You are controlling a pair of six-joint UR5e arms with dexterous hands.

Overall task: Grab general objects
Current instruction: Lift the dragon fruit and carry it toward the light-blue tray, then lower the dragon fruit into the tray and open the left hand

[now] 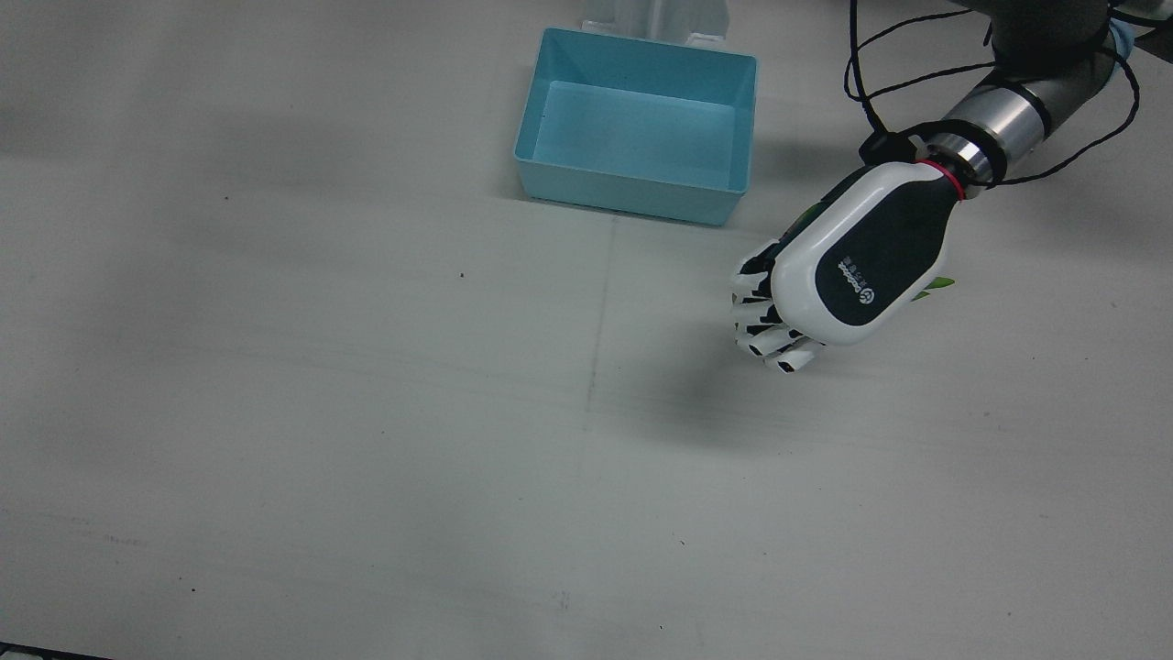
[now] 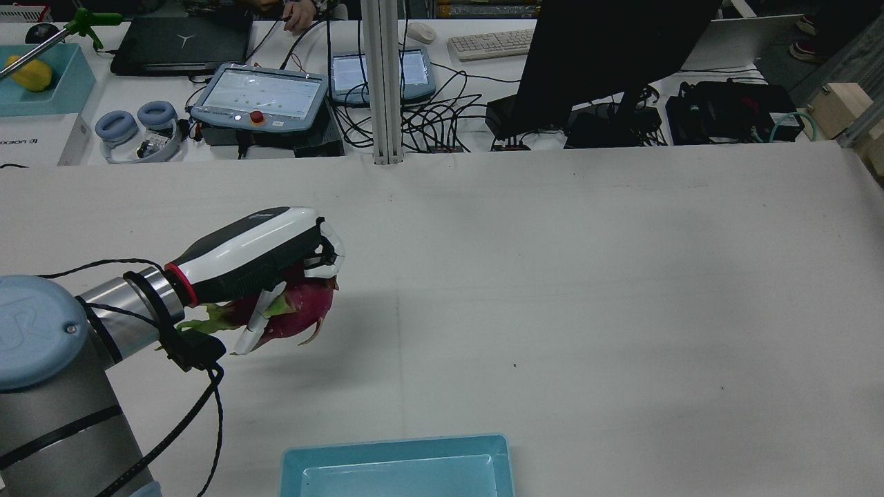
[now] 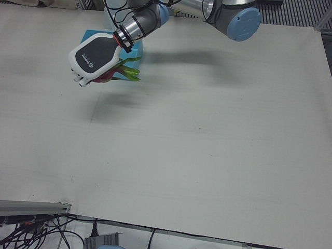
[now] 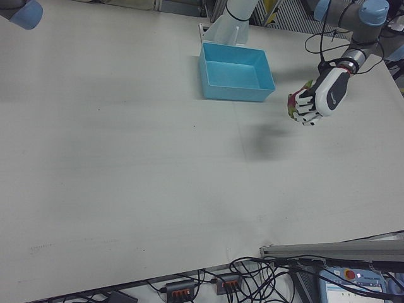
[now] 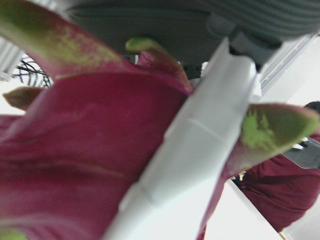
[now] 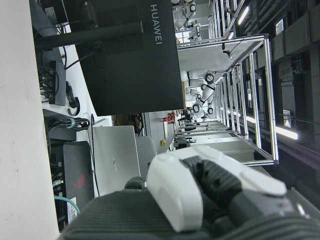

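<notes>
My left hand point(image 2: 255, 252) is shut on a magenta dragon fruit point(image 2: 304, 307) with green-tipped scales and holds it above the table, palm down. In the front view the hand point(image 1: 861, 266) hides the fruit except for green tips point(image 1: 939, 286). The left hand view is filled by the fruit point(image 5: 75, 150) with a white finger point(image 5: 200, 145) across it. An empty light blue bin point(image 1: 632, 192) stands on the table beside the hand, toward the robot's base. Only a white and black part of my right hand point(image 6: 175, 195) shows, in its own view; its fingers are hidden.
The white table point(image 1: 367, 412) stretches wide around the bin. Beyond its far edge are a black monitor point(image 2: 608, 55), teach pendants point(image 2: 259, 93), cables and a post point(image 2: 383, 83). The right arm's blue joint point(image 4: 25, 12) sits at the table's corner.
</notes>
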